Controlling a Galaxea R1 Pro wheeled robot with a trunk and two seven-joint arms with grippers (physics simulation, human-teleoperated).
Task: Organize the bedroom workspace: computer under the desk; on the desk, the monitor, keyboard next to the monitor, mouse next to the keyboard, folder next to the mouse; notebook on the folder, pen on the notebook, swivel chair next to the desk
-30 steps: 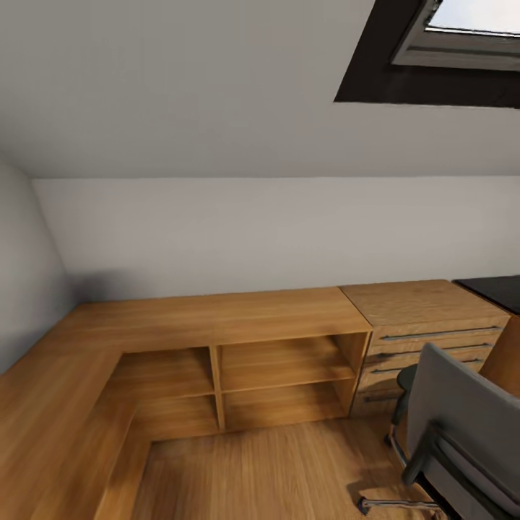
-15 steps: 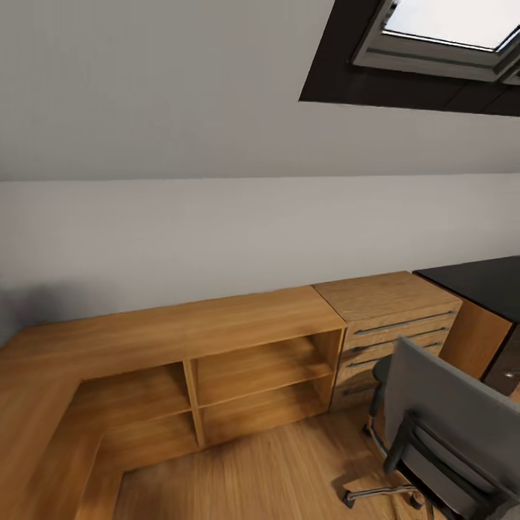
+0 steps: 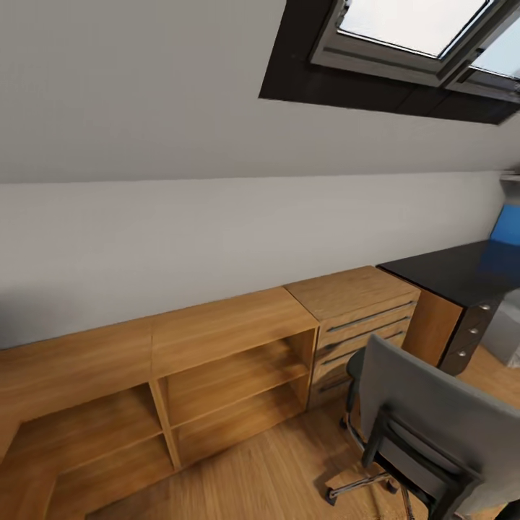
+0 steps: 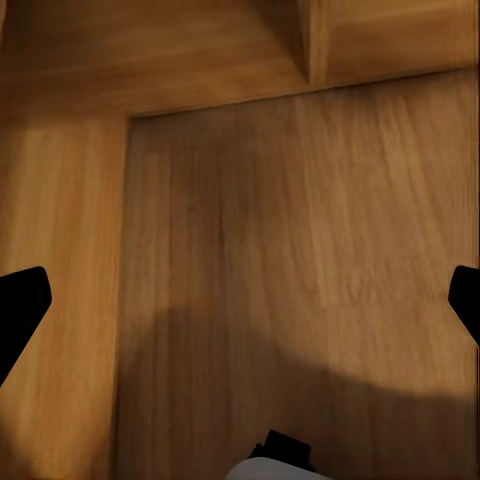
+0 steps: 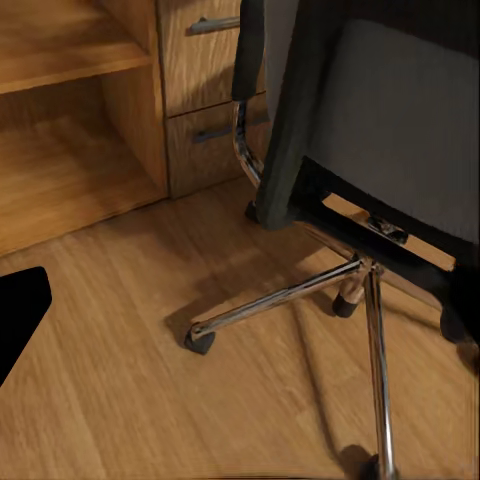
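The grey swivel chair (image 3: 426, 412) stands at the lower right of the head view with its back toward me, on its chrome star base (image 5: 300, 295). Beyond it, the glossy black desk (image 3: 455, 271) with round silver drawer knobs runs off the right edge. No folder is visible on the chair from this side. My left gripper (image 4: 240, 305) is open over bare wood floor, a black fingertip (image 4: 20, 310) at each side. My right gripper (image 5: 240, 310) is open, looking at the chair's base and back; one fingertip (image 5: 18, 312) is visible. The monitor, keyboard, mouse, notebook and pen are out of view.
A low wooden shelf unit (image 3: 217, 361) lines the grey wall, with a light wooden drawer unit (image 3: 354, 310) between it and the desk. A bright blue panel (image 3: 508, 224) stands behind the desk. A skylight (image 3: 412, 29) sits in the sloped ceiling. Wood floor lies left of the chair.
The whole head view has swung to the right: shelves and drawer unit slid left, and more of the black desk, the blue panel and the skylight came into the picture.
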